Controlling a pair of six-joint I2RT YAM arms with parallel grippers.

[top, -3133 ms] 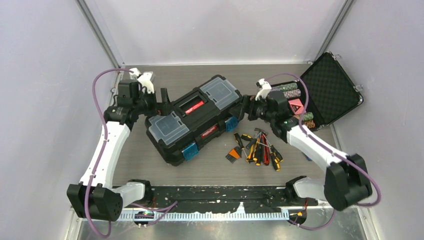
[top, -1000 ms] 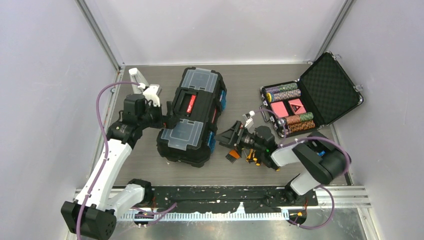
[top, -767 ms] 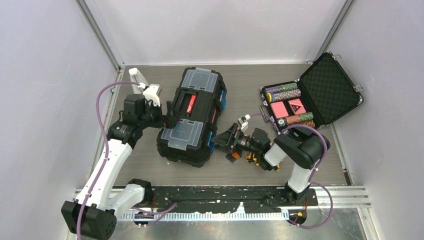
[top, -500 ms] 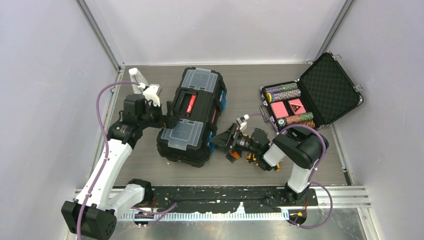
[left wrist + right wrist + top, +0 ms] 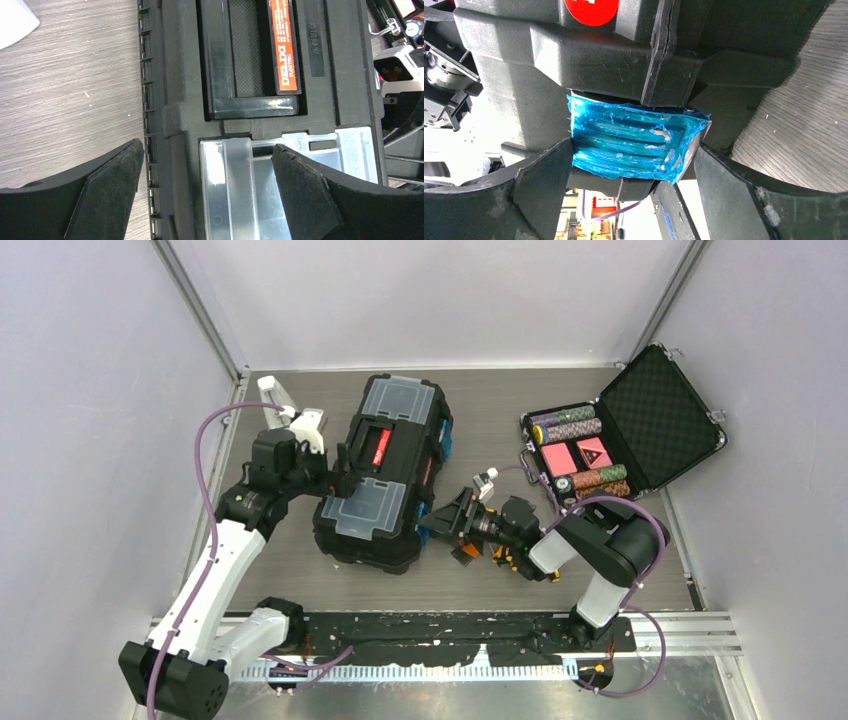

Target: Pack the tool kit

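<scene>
Closing in: right end effector now low beside toolbox at frame centre, jaws spread astride blue latch, just narrowing, nothing grasped. Toolbox swung lengthwise since earlier. Left end effector released, astride toolbox left edge. Screwdrivers unpacked on counter; unlatching likely next.

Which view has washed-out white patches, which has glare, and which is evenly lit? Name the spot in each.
Right wrist view: the blue latch is sharp, but the background below and left of the toolbox is washed out to white. Left wrist view: a small glare streak on the glossy handle recess. Top view: soft, even light on the table, no hard shadows.
</scene>
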